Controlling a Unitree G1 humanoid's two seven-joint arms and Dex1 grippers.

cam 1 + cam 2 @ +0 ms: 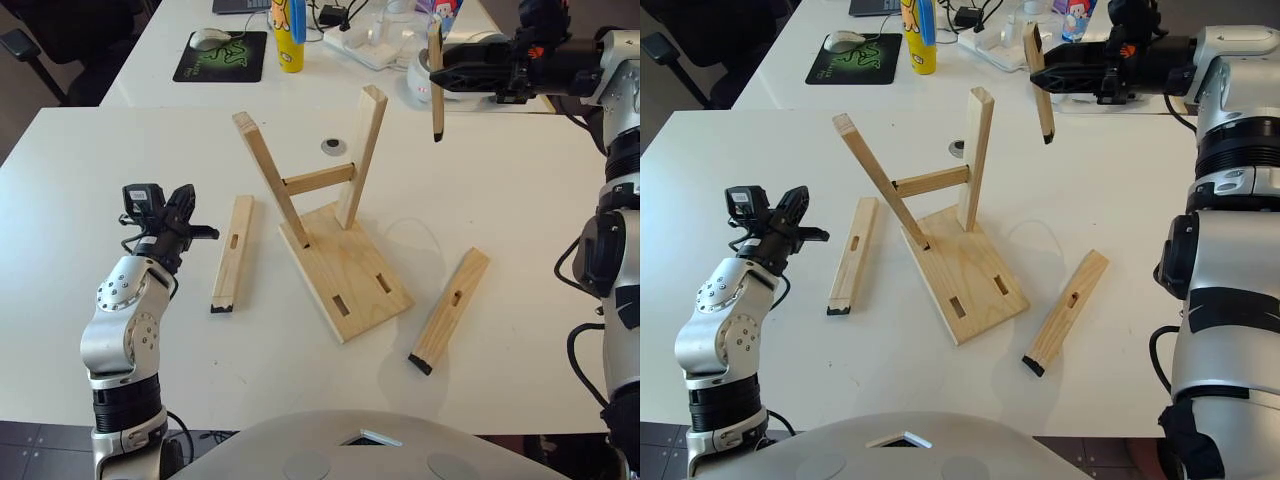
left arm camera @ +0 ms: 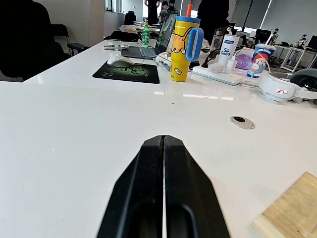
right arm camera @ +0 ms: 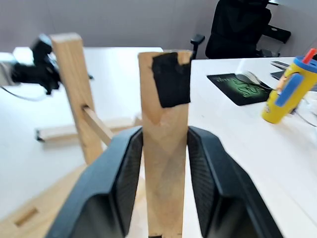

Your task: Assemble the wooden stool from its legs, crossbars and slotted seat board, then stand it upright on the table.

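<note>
The slotted seat board lies flat mid-table. Two legs stand in it, leaning and joined by a crossbar. One loose leg lies to the board's left, another to its right. High over the table's far right, my right gripper is shut on a further crossbar, which hangs upright with a black-padded end. My left gripper is shut and empty, low over the table just left of the left loose leg.
A cable grommet sits in the table behind the board. The desk beyond carries a yellow bottle, a mouse pad with a mouse, a power strip and a white VR headset.
</note>
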